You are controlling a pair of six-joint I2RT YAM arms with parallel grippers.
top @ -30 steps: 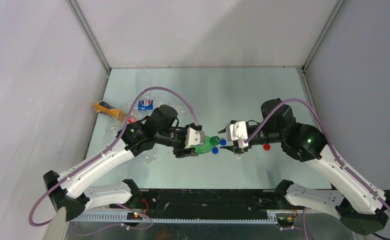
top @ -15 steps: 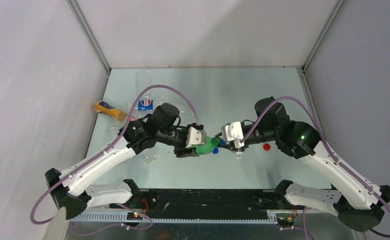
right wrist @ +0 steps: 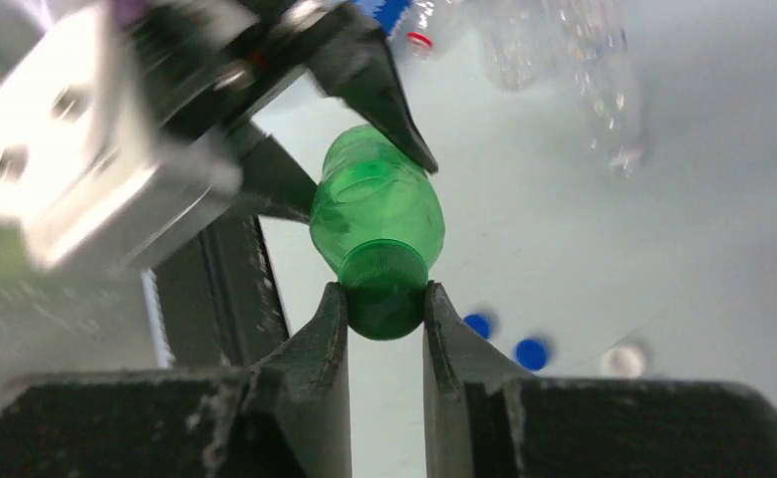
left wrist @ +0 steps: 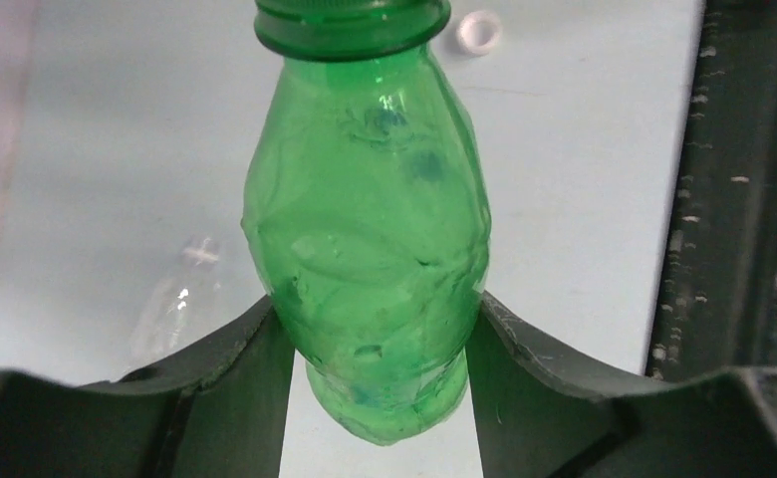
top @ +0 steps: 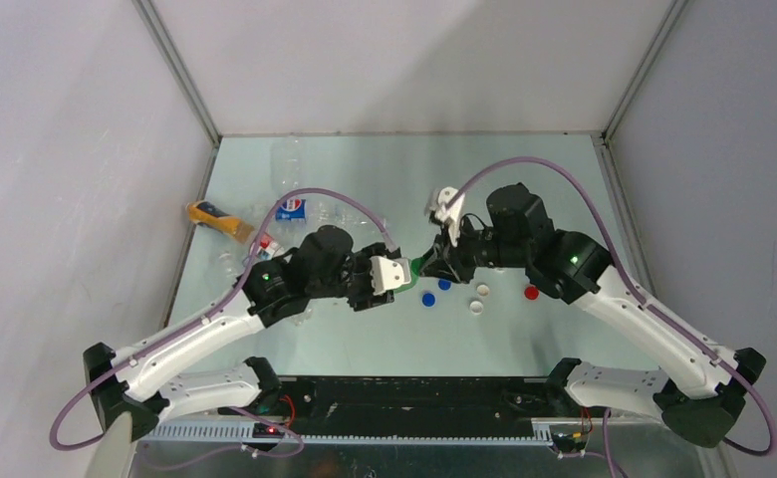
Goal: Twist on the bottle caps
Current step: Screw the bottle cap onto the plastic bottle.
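Note:
My left gripper (left wrist: 375, 309) is shut on the lower body of the green bottle (left wrist: 370, 219), which is tilted above the table with its neck up toward the right arm. A green cap (right wrist: 383, 294) sits on that neck, and my right gripper (right wrist: 383, 291) is shut on it, one finger on each side. In the top view the two grippers meet at mid-table, the left gripper (top: 389, 279) beside the right gripper (top: 434, 261), with only a sliver of the green bottle (top: 416, 267) showing between them.
Loose caps lie under the right wrist: two blue caps (top: 428, 298) (top: 445, 284), two white caps (top: 483, 291) (top: 476, 307) and a red cap (top: 531, 293). At back left lie an orange-yellow bottle (top: 215, 219), a blue-labelled clear bottle (top: 290, 207) and more clear bottles (top: 285, 159).
My right gripper has moved left, turned at the wrist and shut on the green cap at the bottle's mouth. The left gripper has kept hold of the bottle, shifting only slightly.

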